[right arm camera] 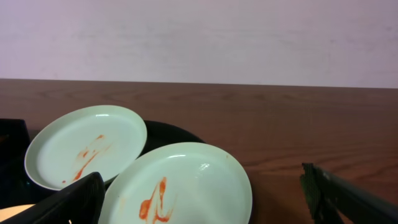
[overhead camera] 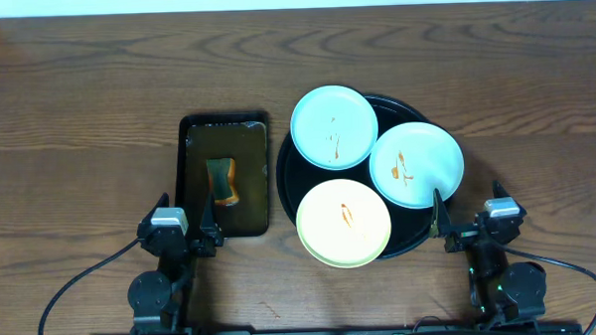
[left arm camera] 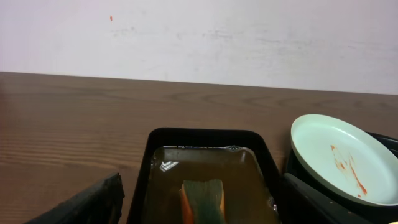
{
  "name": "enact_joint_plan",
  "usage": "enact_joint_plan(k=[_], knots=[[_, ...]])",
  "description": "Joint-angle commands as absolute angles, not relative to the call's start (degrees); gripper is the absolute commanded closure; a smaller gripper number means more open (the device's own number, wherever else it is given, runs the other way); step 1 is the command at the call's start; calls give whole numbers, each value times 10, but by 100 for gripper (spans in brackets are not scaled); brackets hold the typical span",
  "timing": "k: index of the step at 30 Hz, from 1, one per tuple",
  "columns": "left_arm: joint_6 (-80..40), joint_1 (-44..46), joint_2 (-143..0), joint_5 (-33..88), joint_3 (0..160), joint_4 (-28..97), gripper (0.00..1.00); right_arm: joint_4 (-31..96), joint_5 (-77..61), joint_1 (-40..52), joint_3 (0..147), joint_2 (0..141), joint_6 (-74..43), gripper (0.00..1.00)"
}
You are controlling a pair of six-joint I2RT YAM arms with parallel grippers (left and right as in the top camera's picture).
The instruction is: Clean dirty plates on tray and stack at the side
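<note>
The plates [overhead camera: 334, 126] all lay on the one round black tray [overhead camera: 286, 183], uncleaned and unstacked, so I judged the task at its first step. One smaller rectangular tray [overhead camera: 185, 181] sat beside it. There were three plates: two mint and one yellow plate [overhead camera: 344, 222], each smeared. One sponge [overhead camera: 222, 182] lay soaking. The left gripper [overhead camera: 188, 223] and right gripper [overhead camera: 469, 219] hung empty with fingers apart; fetching the sponge seemed due next.
</note>
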State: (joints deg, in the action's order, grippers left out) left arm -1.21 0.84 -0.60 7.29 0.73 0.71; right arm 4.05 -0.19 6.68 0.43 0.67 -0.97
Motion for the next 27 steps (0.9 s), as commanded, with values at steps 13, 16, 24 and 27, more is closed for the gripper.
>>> enact_joint_plan(k=[13, 16, 24, 27], knots=[[-2, 8, -2, 85, 2, 32, 21, 43, 0, 72, 3, 3, -6, 1], [-2, 8, -2, 85, 2, 32, 21, 43, -1, 72, 3, 3, -6, 1], [-12, 8, -2, 86, 2, 32, 20, 42, 0, 72, 3, 3, -5, 1], [-52, 8, -2, 85, 2, 32, 20, 43, -1, 72, 3, 3, -6, 1]])
